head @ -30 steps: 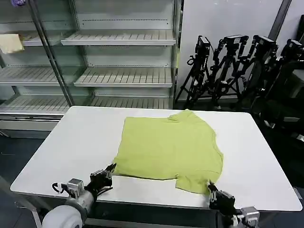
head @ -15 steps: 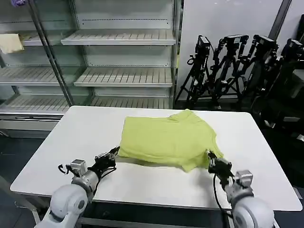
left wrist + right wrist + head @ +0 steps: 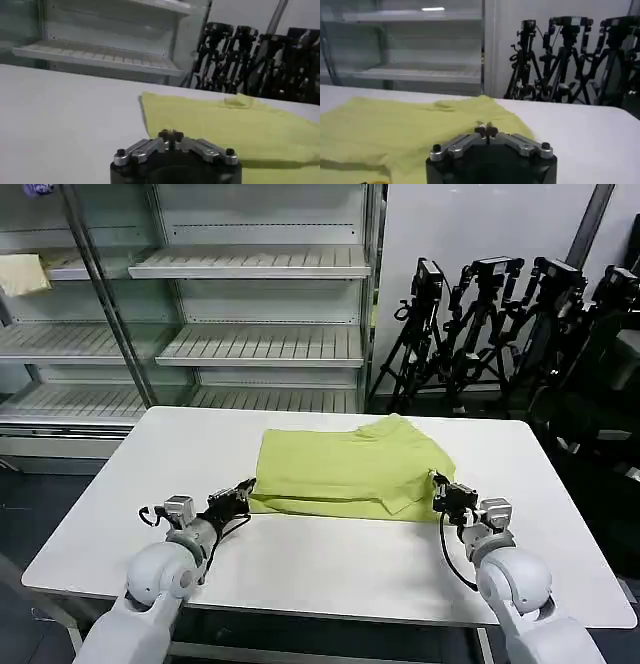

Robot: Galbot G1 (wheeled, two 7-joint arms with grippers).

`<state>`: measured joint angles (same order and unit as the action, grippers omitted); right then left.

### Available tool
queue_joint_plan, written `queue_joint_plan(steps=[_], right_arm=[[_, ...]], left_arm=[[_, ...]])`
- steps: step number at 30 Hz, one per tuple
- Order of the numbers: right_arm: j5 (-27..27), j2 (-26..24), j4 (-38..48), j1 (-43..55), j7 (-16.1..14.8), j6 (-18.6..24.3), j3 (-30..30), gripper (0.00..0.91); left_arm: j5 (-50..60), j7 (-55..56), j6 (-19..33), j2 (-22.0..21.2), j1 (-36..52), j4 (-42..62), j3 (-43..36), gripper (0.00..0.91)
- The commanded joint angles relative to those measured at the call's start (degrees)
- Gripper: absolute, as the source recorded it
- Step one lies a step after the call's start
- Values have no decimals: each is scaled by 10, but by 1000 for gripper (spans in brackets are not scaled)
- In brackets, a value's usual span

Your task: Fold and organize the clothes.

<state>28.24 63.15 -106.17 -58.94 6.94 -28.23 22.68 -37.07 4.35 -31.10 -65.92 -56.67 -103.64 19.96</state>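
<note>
The lime yellow-green T-shirt (image 3: 345, 467) lies on the white table (image 3: 330, 569), its near part doubled back over the rest, so it forms a short wide band. My left gripper (image 3: 243, 489) is shut on the shirt's near left corner, just above the table. My right gripper (image 3: 440, 489) is shut on the near right corner at about the same height. In the left wrist view the pinched fingertips (image 3: 170, 134) sit against the yellow fabric (image 3: 225, 125). The right wrist view shows the same: closed tips (image 3: 486, 130) over the shirt (image 3: 395, 130).
Behind the table stands a glass-fronted cabinet with white shelves (image 3: 260, 344); a pale cream cloth (image 3: 22, 274) lies on its upper left shelf. Black tripods (image 3: 500, 314) crowd the back right. Bare table stretches in front of the shirt and on both sides.
Both grippers have moved from the table's front edge towards the back, carrying the shirt's near hem with them. The near part now lies folded over and the shirt looks much shorter.
</note>
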Motion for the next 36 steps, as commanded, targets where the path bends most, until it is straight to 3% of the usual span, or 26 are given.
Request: queue_joint_plan(steps=[1,4,6,10,11,12,13,14,26,30,36], right_arm=[[-6,-3,15,7,-1,-3,4,907],[12,-25,-38,-37,6,-49,25,907],[14,-35,-53,-51,9,-49,30,907],[2,-50,-64,-98,12,-51,47,907],[-5,-53,-63,-104,10,-51,49,443],[-10,-55,-63,-111,9,-51,51,0],[-11,-55,-60,-114,9,-51,53,0],[-9,-56,-59,-116,9,-51,56,0],[49,-60,-39,-126,9,-50,45,0],[48,-58,-50,-132,7,-50,44,0],[18,-57,-131,-202,-7,-49,61,0]], left_arm=[[8,-7,33,13,-4,-11,8,907],[-11,8,25,26,-48,-64,3,907],[-12,30,-19,33,-69,-88,-6,907],[30,37,-20,35,-86,-74,-23,907],[31,39,-20,33,-86,-67,-26,766],[31,39,-20,30,-85,-62,-27,766],[33,41,-20,29,-83,-50,-27,766],[40,45,-21,27,-78,-45,-29,10],[43,41,-21,30,-62,-21,-45,20],[41,26,-21,34,-64,-22,-45,10],[66,-24,-21,53,-125,-84,-22,10]])
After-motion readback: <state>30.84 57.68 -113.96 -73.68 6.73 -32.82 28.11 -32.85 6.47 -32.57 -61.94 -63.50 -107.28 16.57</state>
